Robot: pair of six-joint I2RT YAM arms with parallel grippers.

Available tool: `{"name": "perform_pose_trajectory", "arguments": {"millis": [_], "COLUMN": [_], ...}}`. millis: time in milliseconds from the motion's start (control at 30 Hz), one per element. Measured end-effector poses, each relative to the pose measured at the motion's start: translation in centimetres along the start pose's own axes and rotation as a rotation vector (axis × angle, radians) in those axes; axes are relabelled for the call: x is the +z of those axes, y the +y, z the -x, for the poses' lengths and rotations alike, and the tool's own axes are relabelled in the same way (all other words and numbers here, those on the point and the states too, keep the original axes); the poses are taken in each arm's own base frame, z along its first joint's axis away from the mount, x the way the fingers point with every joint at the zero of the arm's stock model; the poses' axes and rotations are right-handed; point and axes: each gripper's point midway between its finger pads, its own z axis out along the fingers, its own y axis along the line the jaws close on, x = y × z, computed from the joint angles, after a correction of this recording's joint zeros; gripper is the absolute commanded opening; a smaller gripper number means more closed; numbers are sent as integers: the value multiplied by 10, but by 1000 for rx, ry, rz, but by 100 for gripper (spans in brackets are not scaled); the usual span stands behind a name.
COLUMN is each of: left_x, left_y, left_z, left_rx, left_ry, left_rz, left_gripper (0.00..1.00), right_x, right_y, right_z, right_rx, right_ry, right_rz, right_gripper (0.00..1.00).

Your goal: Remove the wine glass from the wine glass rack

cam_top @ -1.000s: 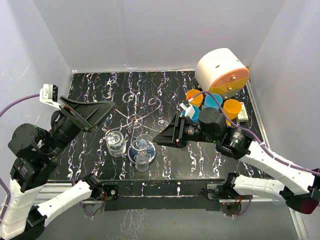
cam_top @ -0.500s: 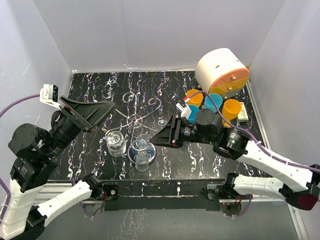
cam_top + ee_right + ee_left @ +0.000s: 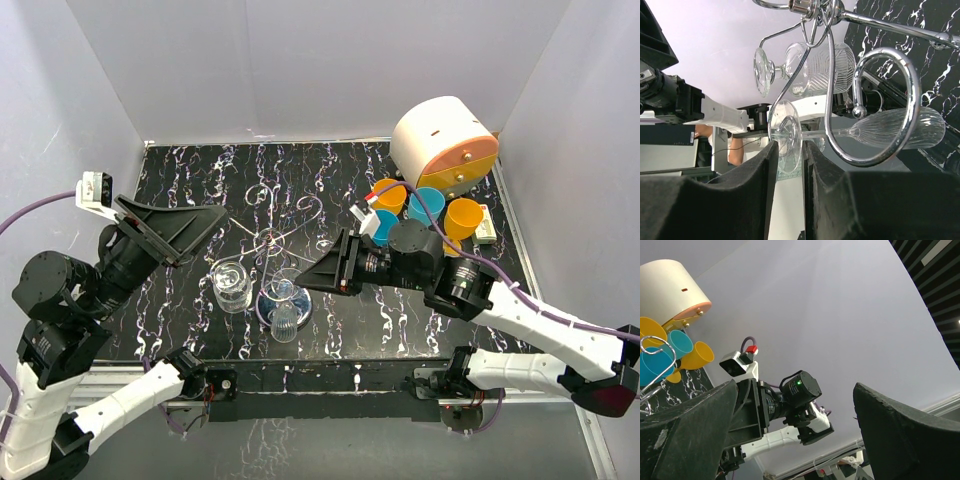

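White walls box in a black marbled worktop. The wire rack stands about mid worktop, its curled arms spreading from the post. At the back right we see a cream and orange drum with orange and teal cups beside it. The wine glass is not yet off the rack. In the right wrist view its stem sits in one curled hook, with the ribbed bowl on one side and the foot on the other. The right arm reaches in from the right, and its tips are at the rack. The right jaws are drawn close, with only a thin gap, and the foot of the glass is right at their tips. We cannot tell if they pinch it. One more glass hangs on another hook behind. The left arm is held up to the left of the rack. Its jaws are spread wide, with nothing between them, and they touch nothing.
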Motion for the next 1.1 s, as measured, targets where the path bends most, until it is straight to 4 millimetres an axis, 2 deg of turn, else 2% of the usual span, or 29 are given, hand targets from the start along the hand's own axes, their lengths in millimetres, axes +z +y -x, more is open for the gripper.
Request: {"name": "perform_pose_trajectory", "arguments": {"millis": [600, 967, 1100], "left_x": [-3, -3, -3], "left_y": [-1, -1, -1], "left_z": [2, 2, 2], "left_rx": [0, 0, 0], "left_ry": [-9, -9, -9], "left_rz": [-1, -1, -1], "left_gripper": [99, 99, 99], "right_x": [4, -8, -9], "right_y": [4, 8, 10], "right_z": [2, 2, 0], "right_rx": [40, 55, 50], "right_ry": [-23, -37, -22], "right_rz": [6, 27, 36], "right_gripper": [8, 0, 0]}}
